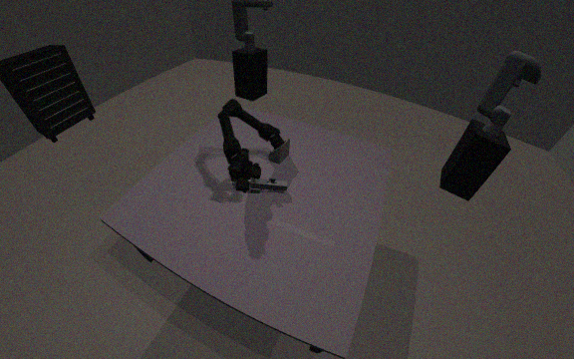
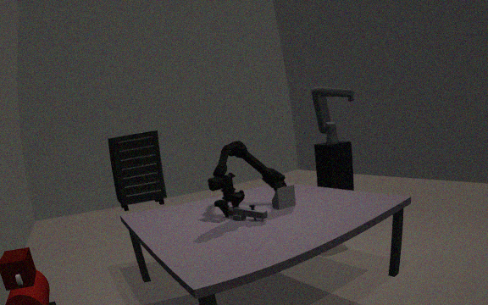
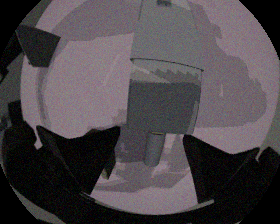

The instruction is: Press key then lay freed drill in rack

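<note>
A long grey housing (image 1: 276,186) (image 2: 256,213) (image 3: 166,42) stands just above the table in front of the arm. A small dark knob (image 1: 272,180) (image 2: 252,207) (image 3: 164,2) on its top looks like the key. A short grey cylinder (image 3: 153,150), which looks like the drill's end, sticks out of the housing's near face. My gripper (image 1: 247,188) (image 2: 230,214) (image 3: 152,133) is open and low at that end, one finger on each side of the cylinder, with gaps on both sides. The rest of the drill is hidden. I cannot clearly make out the rack.
The arm's grey base block (image 1: 280,152) (image 2: 284,197) (image 3: 38,45) stands close to the housing on the table (image 1: 317,279) (image 2: 312,237). A small pale block (image 2: 218,219) lies beside the gripper. Dark pedestals with other arms stand beyond the table.
</note>
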Tool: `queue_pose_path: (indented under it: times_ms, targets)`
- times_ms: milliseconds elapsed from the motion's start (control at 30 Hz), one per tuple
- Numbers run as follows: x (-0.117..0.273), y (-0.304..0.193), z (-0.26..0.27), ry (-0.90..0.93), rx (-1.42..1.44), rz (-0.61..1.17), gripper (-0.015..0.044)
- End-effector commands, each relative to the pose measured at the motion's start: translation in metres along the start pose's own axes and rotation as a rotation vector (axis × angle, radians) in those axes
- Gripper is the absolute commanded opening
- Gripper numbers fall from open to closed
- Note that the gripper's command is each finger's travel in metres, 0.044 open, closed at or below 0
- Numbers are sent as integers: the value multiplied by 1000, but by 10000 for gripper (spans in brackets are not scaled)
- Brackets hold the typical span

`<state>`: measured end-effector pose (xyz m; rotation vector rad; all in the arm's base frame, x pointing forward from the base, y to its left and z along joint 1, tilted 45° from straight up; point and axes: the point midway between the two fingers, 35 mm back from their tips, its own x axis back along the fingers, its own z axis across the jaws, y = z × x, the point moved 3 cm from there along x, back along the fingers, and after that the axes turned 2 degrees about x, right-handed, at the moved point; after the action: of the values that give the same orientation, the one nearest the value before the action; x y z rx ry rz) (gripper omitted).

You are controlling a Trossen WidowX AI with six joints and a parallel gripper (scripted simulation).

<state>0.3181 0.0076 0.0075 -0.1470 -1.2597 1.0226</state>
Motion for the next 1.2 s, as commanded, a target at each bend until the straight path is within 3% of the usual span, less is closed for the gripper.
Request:
queue_pose_path:
  times_ms: [0,333,1167]
  targets:
    - [1,0,0,0,-1,0,282]
    - [1,0,0,0,-1,0,20]
    - [2,-19,1,1,5,5,0]
